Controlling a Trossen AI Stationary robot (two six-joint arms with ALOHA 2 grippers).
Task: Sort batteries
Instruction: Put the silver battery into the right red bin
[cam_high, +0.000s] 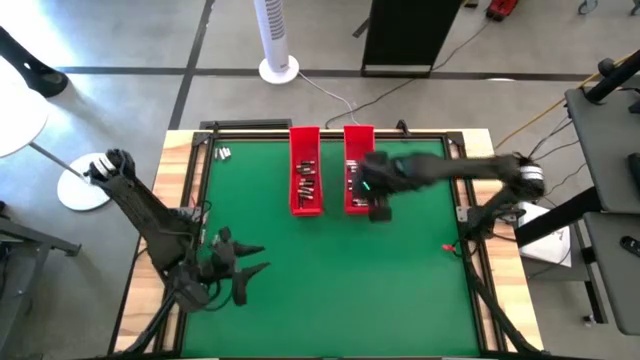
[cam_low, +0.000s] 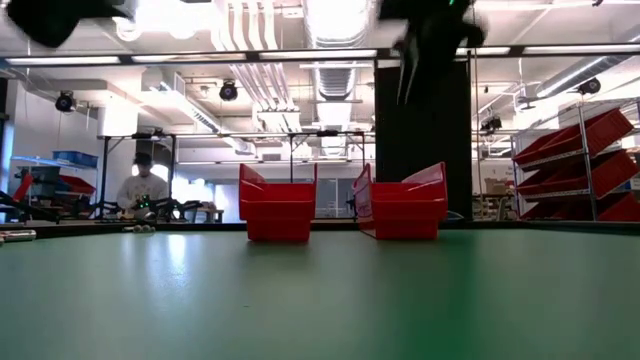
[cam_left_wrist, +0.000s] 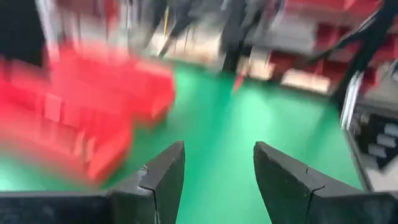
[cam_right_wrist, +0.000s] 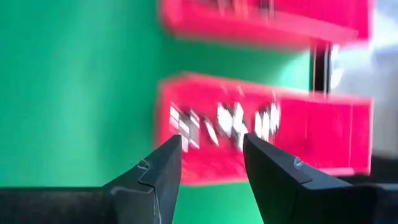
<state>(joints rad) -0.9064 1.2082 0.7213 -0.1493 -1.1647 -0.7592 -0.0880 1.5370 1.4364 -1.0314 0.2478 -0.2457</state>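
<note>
From above, the right claw hangs over the right tray, with batteries in both trays. Its wrist view shows parted, empty fingers, batteries directly below. The left claw gapes empty above the table.

2 red trays, not touching
</note>
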